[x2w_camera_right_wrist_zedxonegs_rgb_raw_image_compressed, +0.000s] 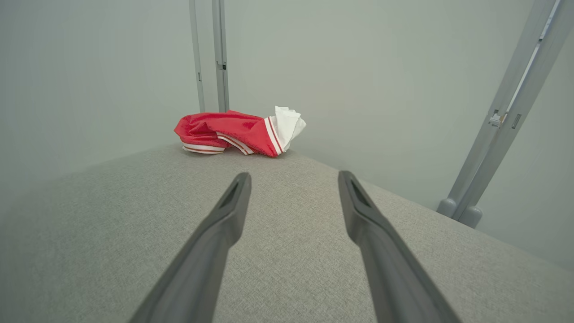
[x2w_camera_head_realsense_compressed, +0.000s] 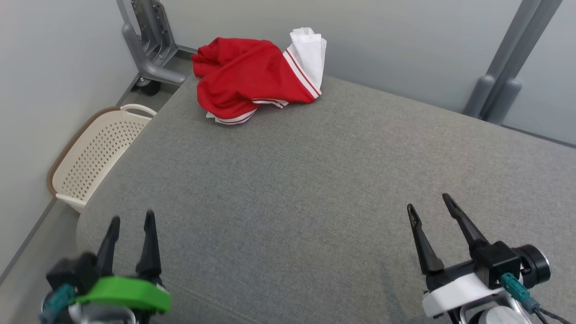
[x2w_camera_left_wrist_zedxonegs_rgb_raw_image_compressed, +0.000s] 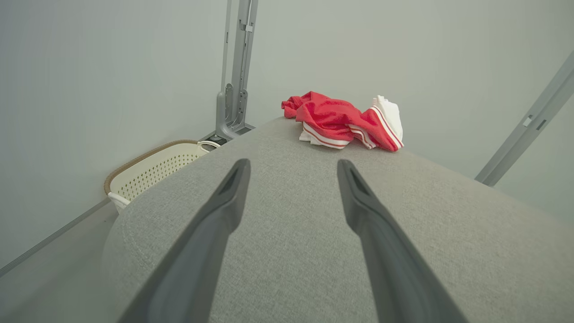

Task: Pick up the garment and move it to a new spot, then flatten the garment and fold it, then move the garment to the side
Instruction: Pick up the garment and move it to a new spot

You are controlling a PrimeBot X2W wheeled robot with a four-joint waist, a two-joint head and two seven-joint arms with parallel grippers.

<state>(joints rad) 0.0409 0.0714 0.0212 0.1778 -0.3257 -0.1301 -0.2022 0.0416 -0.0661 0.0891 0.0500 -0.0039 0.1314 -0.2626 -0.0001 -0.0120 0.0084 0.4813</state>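
The garment (x2w_camera_head_realsense_compressed: 252, 76), red with white striped trim and a white part, is seen bunched in a heap at about 12 o'clock on the grey pad (x2w_camera_head_realsense_compressed: 315, 189), close to its far edge and near the wall. It is crumpled over itself, so no hem or opening can be made out with certainty. The white part stands up at the heap's 2 o'clock side.

In the head view the left gripper (x2w_camera_head_realsense_compressed: 132, 217) is held at 7 o'clock and the right gripper (x2w_camera_head_realsense_compressed: 428, 202) at 5 o'clock, both well apart from the garment. Both are spread wide and nothing is held by either; bare pad is seen between the fingers in each wrist view. The fingers are pointed toward 12 o'clock, so that the heap is framed ahead of each wrist camera. This is judged to be a ready pose from which a reach can be made.

The wide middle of the pad lies bare, and it is judged to be where the garment is meant to be brought. Room is needed for spreading and folding, and the far edge offers little. No step of the task is judged done; the pick-up is the step in hand.

A basket (x2w_camera_head_realsense_compressed: 90, 153) is set on the floor at 9 o'clock, just beside the pad's edge.

A long forward reach, perhaps with a bend at the waist, is judged to be called for. Since the heap lies by the edge, it could be pushed off toward the wall if nudged from the near side, so a grasp from above is judged safer.
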